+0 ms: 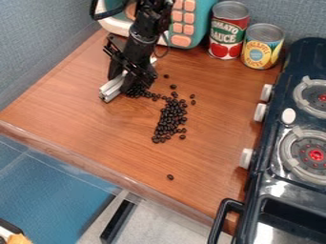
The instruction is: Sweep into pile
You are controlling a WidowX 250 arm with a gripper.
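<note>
My black gripper [127, 83] hangs low over the upper left of the wooden counter, shut on a light grey bar-shaped sweeping tool [113, 87] that stands on the wood. Dark beans [170, 119] lie scattered to the right of it, densest in a long patch near the counter's middle. A thin line of beans links that patch to a small cluster [136, 91] right beside the tool and under the gripper. One lone bean [170, 177] is near the front edge, and a few loose ones lie above and right of the patch.
A teal and white toy [191, 24] with pink buttons stands behind the arm. Next to it are a tomato sauce can [228, 31] and a yellow can [261, 46]. The dark toy stove [274, 183] with white knobs borders the right side. The counter's front edge [96, 168] runs diagonally.
</note>
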